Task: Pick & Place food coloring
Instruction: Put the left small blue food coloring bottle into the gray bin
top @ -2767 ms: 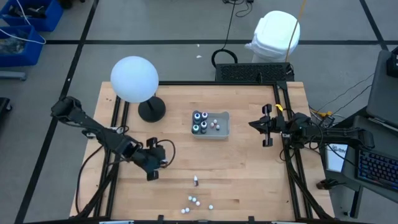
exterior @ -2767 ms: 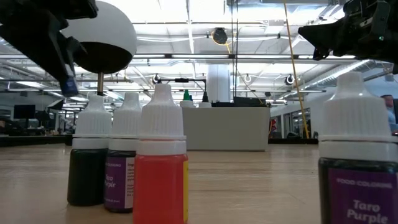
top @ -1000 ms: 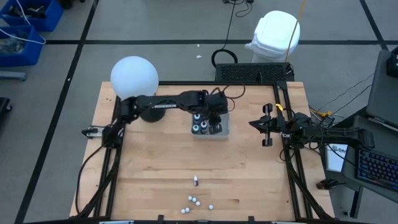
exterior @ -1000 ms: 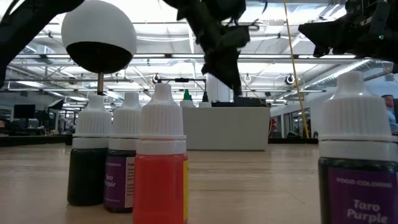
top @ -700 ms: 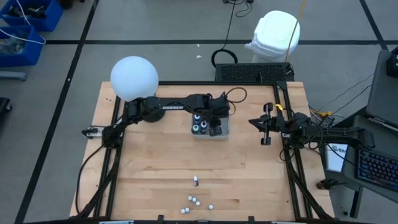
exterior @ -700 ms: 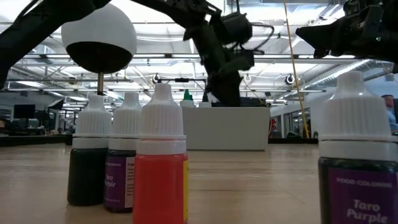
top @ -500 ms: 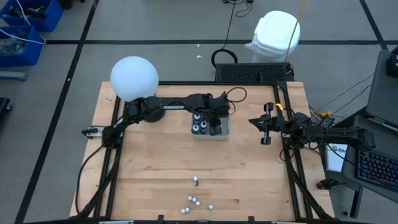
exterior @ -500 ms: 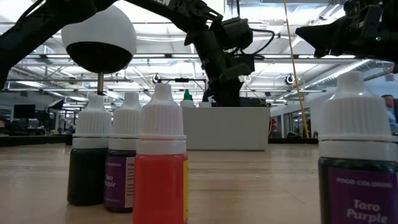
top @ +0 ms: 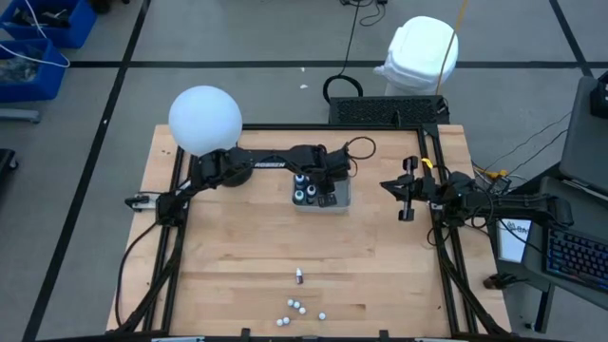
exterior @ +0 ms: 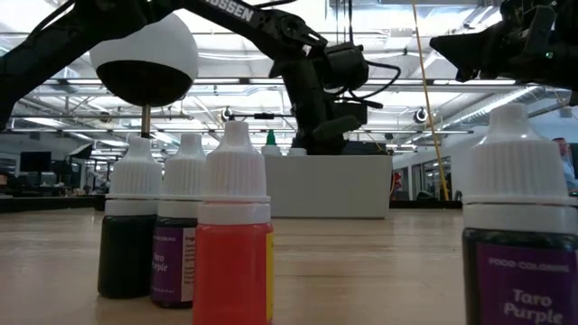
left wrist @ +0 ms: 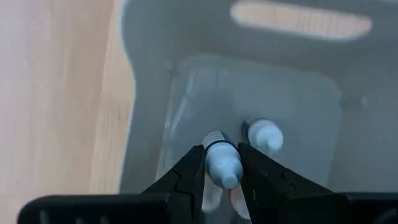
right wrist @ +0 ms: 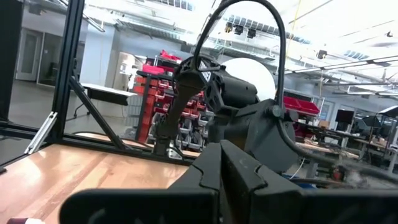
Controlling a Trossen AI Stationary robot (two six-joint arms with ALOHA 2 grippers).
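My left gripper point(top: 328, 183) reaches down into the grey tray point(top: 344, 199) at the middle of the table's far half. It is shut on one small food coloring bottle point(left wrist: 221, 165) with a white top and a dark rim. Another white-capped bottle point(left wrist: 264, 134) stands beside it on the tray floor, and several dark ones point(top: 302, 185) stand at the tray's left end. Several loose bottles point(top: 298, 305) stand near the table's front edge, and the low view shows them close up point(exterior: 234, 235). My right gripper point(top: 406, 193) hovers shut at the table's right side. My left gripper pinches the bottle's upper part point(left wrist: 214, 149) between its two fingers, one on each side. The fingers point(left wrist: 189, 168) come steeply from above into the tray. Whether the bottle's base touches the tray floor cannot be told.
A lamp with a white globe point(top: 204, 119) and a black base point(top: 228, 169) stands at the table's far left, close to my left arm. Black frame rails point(top: 180, 218) run along both table sides. The middle of the wooden top point(top: 285, 237) is bare.
My left gripper has carried the bottle across the table and down into the tray and tipped a little steeper, staying shut on the bottle. My right arm has kept still.
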